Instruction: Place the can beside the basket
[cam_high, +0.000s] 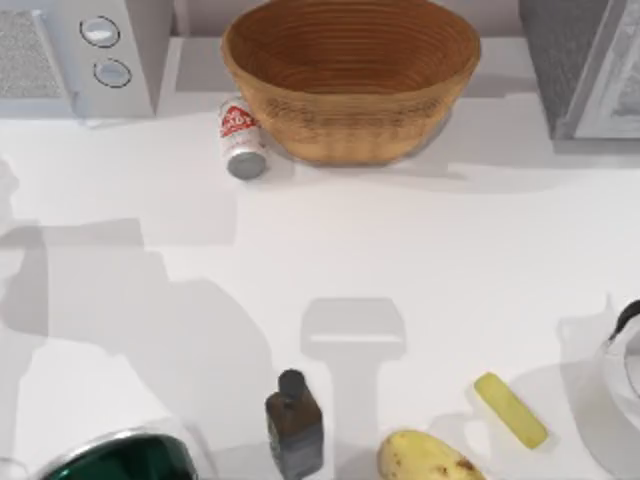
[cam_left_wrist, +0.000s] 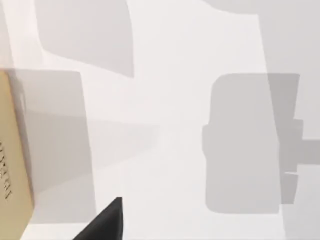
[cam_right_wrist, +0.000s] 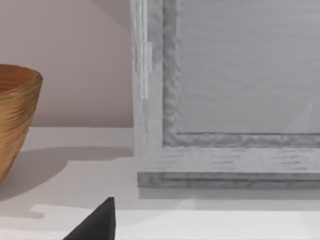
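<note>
The can (cam_high: 240, 137), white with a red label, rests on the white table just left of the basket (cam_high: 350, 125), close to its wall. Its grey metal end faces the table's front, so it seems to lie on its side. The basket is a large tan wicker bowl at the back centre, and its edge also appears in the right wrist view as the basket (cam_right_wrist: 15, 120). A dark tip of my left gripper (cam_left_wrist: 107, 225) hangs over bare table. A dark tip of my right gripper (cam_right_wrist: 97, 222) is low over the table, facing the back right appliance. Neither gripper is near the can.
A dark brown bottle (cam_high: 293, 425), a dark green silver-rimmed round object (cam_high: 120, 458), a yellow lumpy object (cam_high: 425, 458) and a yellow bar (cam_high: 510, 410) line the front. An appliance with dials (cam_high: 100, 55) is back left, a grey one (cam_high: 585, 65) back right. A tan box (cam_left_wrist: 12, 160) lies near my left gripper.
</note>
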